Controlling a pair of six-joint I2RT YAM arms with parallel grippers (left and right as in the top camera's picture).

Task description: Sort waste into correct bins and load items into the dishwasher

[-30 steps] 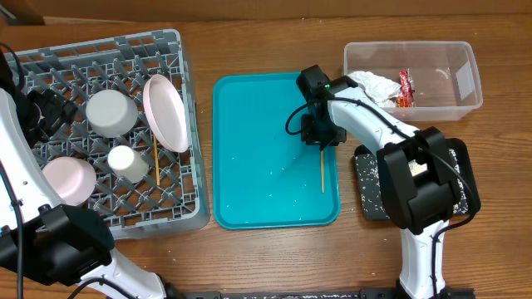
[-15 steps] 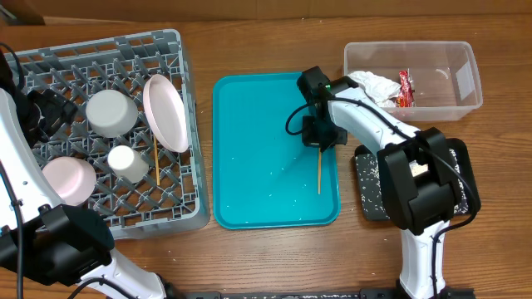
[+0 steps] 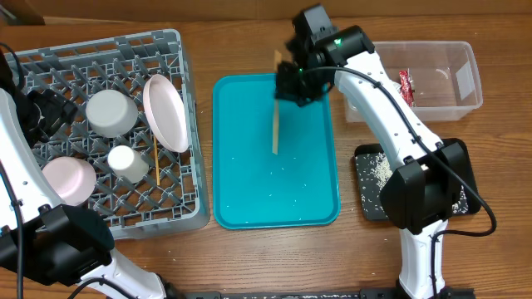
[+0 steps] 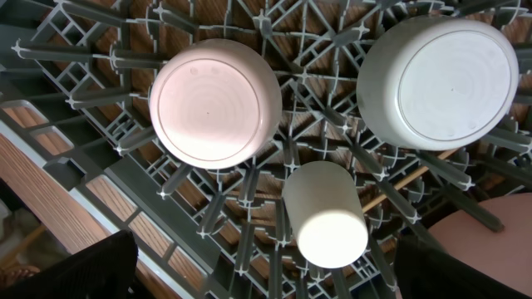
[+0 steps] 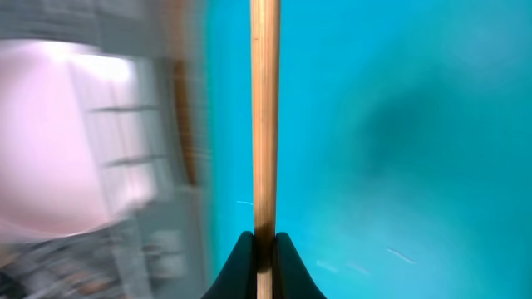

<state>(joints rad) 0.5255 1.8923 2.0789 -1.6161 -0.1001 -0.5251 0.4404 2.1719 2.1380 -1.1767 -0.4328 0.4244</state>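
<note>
Since a second ago the chopstick [image 3: 275,124] has been lifted off the teal tray [image 3: 249,191], where it had lain near the right edge. It is now carried above the tray's upper middle, tilted steeply, with one end raised past the tray's far rim. The right gripper [image 3: 293,83] has been closed on it: in the wrist view the jaws are pressed onto the chopstick's shaft [image 5: 265,124] nearer its middle, and it sticks out on both sides of them. The background there is smeared, so motion is judged to be under way. The left gripper [image 4: 266,253] is held with jaws spread wide and nothing between them, over the dish rack [image 3: 50,62]. The pink bowl [image 4: 214,101], the grey-white bowl [image 4: 449,79] and the white cup [image 4: 326,216] sit upturned below it. The plate [image 3: 166,112] and the other chopstick [image 3: 156,162] are already in the rack. The tray is otherwise bare but for pale specks, so this stick is judged the last item to be loaded. It has yet to be carried over the rack's near wall and released beside its partner.
</note>
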